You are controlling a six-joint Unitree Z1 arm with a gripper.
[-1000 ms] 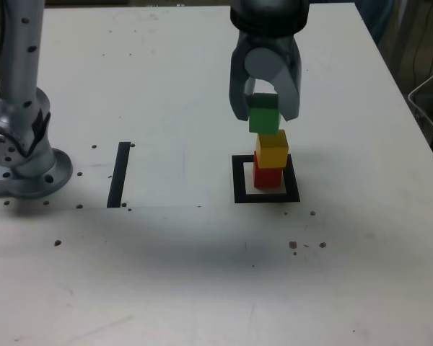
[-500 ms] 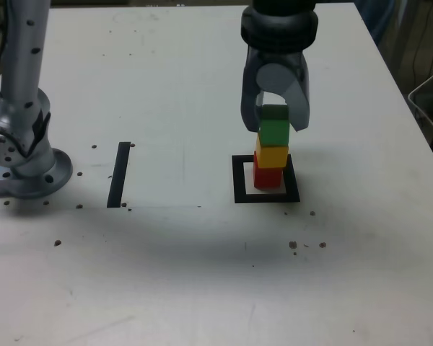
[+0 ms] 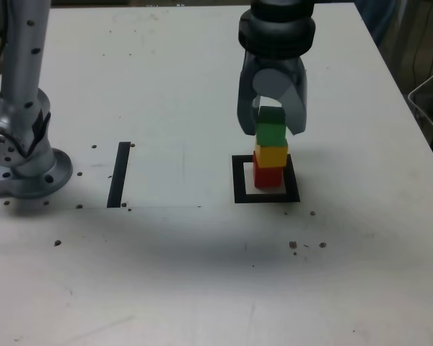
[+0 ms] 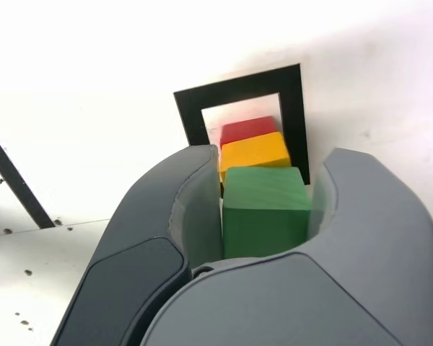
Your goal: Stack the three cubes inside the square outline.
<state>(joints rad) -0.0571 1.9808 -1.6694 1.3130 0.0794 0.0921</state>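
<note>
- So the end effector (image 3: 270, 132) comes in from 12 o'clock in the exterior view, with its fingers on either side of the green cube (image 3: 270, 135). I can't tell if it's clamped on or already let go.
- Green cube is the top one, over the yellow cube (image 3: 272, 156) — some of the yellow shows past its 3 o'clock side in the exterior view.
- Yellow cube's in the middle, with the red cube (image 3: 268, 179) lowest, inside the square outline (image 3: 265, 198).
- The red cube sits nearer the outline's 3 o'clock side than its 9 o'clock side, exterior view again.
- Wrist view has all three colours in a stepped row — green between the fingers, then yellow, then red, black frame around the red.
- Straight black tape strip (image 3: 119, 174) is on the tabletop (image 3: 166, 274) well apart from the outline, at its 9 o'clock in the exterior view.
- Further out at 9 o'clock there's a grey round base (image 3: 37, 180).
</note>
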